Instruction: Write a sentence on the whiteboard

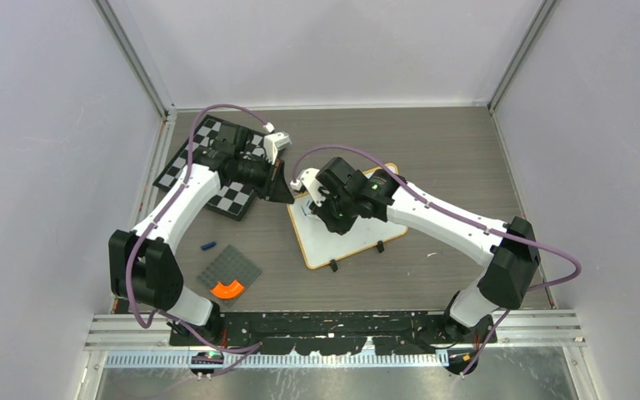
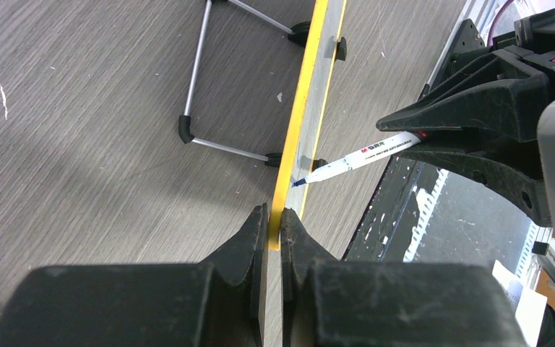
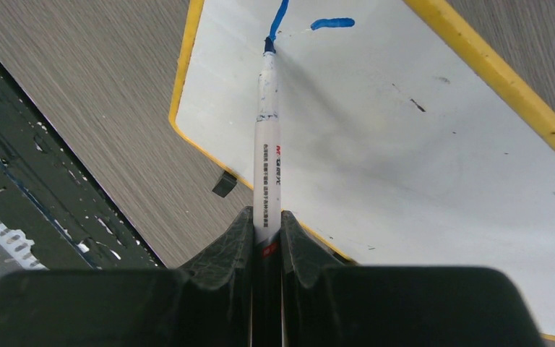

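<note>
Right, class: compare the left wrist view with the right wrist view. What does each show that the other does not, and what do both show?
Only the left wrist view: the left claw shut on the frame edge of the whiteboard, which is seen almost edge-on, its writing face a narrow strip. Only the right wrist view: the blue strokes on the white writing face, one meeting the tip of the marker. Both: the right claw shut on that marker, the board's yellow frame, and the grey wood-grain table.
</note>
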Available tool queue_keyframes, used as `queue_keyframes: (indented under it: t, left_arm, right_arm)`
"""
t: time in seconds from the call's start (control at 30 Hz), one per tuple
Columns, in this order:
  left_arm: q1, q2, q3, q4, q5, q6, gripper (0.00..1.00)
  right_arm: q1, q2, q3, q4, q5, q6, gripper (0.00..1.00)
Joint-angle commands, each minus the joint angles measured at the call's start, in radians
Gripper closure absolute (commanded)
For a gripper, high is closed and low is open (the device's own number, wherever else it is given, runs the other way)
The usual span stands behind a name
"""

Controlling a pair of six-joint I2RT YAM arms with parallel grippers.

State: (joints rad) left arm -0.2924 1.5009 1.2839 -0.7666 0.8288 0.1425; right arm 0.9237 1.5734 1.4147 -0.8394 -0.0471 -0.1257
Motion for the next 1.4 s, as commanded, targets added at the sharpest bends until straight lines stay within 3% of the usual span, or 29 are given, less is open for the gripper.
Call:
queue_keyframes:
  t: [0.0, 0.93, 1.37]
  left_arm:
    - [0.001, -0.015, -0.003, 0.027, -0.005, 0.006, 1.0]
    - [-0.001, -0.016, -0.003, 0.026, -0.007, 0.002, 1.0]
    - [-0.001, -0.016, -0.004, 0.027, -0.009, 0.006, 1.0]
  right_arm:
    - [0.006, -0.01, 0.006, 0.012, 0.016, -0.003, 1.0]
    - [-0.052, -0.05, 0.075, 0.035, 0.079, 0.014, 1.0]
    - [-0.049, -0.035, 0.059, 0.01, -0.004, 0.009, 1.0]
